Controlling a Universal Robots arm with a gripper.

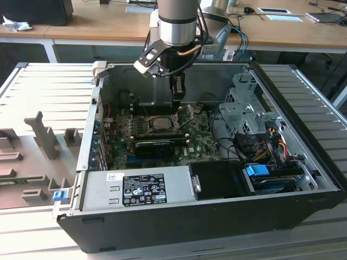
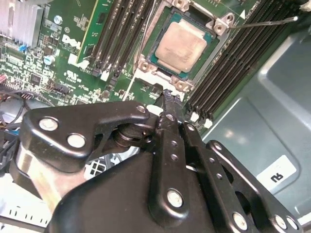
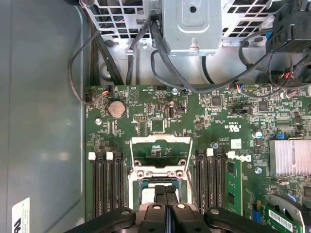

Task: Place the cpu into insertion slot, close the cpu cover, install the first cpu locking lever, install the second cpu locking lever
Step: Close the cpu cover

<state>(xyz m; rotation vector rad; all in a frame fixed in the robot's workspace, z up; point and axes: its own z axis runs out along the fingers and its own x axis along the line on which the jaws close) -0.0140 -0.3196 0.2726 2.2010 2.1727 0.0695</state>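
The cpu [image 2: 177,47], a pale silvery square, lies flat in the insertion slot [image 2: 156,52] on the green board; in the exterior view the cpu [image 1: 161,123] sits mid-board. The cpu cover [image 3: 161,141] is swung open, its metal frame standing off the socket. A thin locking lever [image 2: 262,23] sticks out free beside the socket. My gripper [image 2: 167,95] hangs just over the socket's edge with its black fingers pressed together and nothing between them; it also appears in the first wrist view [image 3: 165,192] and the exterior view [image 1: 178,102].
Black memory slots [image 3: 106,182] flank the socket on both sides. A finned heatsink [image 3: 290,156], a round coin battery [image 3: 116,108] and loose cables [image 3: 97,48] lie nearby. The case walls [image 1: 92,114], drive cage [image 1: 241,108] and power supply [image 1: 138,187] hem in the board.
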